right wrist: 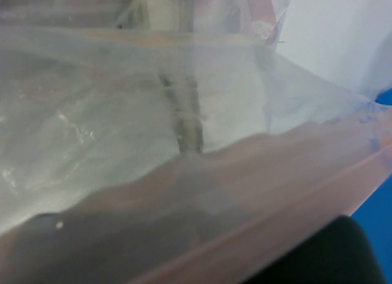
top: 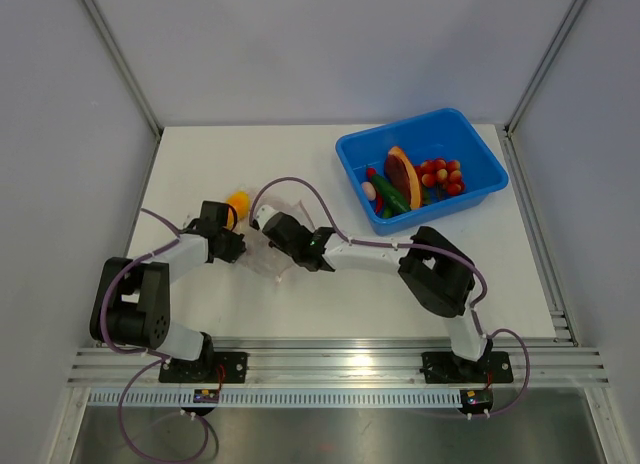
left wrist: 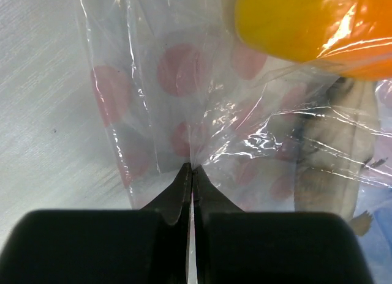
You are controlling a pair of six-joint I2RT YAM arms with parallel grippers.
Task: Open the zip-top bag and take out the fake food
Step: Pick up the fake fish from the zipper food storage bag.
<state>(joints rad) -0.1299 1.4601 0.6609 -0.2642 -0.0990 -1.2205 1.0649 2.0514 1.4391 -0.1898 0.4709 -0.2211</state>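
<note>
The clear zip-top bag [top: 264,256] hangs stretched between my two grippers at the table's middle left. My left gripper [top: 238,248] is shut on a fold of its pink-dotted plastic [left wrist: 184,82], pinched at the fingertips [left wrist: 192,169]. A yellow-orange fruit [left wrist: 294,24] and a grey fish [left wrist: 334,161] show through the plastic just beyond; the fruit also shows in the top view [top: 238,202]. My right gripper [top: 274,228] is at the bag's other side. The pinkish zip strip [right wrist: 275,204] lies across its jaws, one dark finger [right wrist: 343,253] in front of the plastic, and it looks shut on the bag.
A blue bin [top: 470,134] stands at the back right, holding red tomatoes [top: 441,176], a green cucumber [top: 391,195], an orange-brown wedge [top: 403,172] and a white egg [top: 368,190]. Grey walls enclose the white table [top: 200,164] on three sides.
</note>
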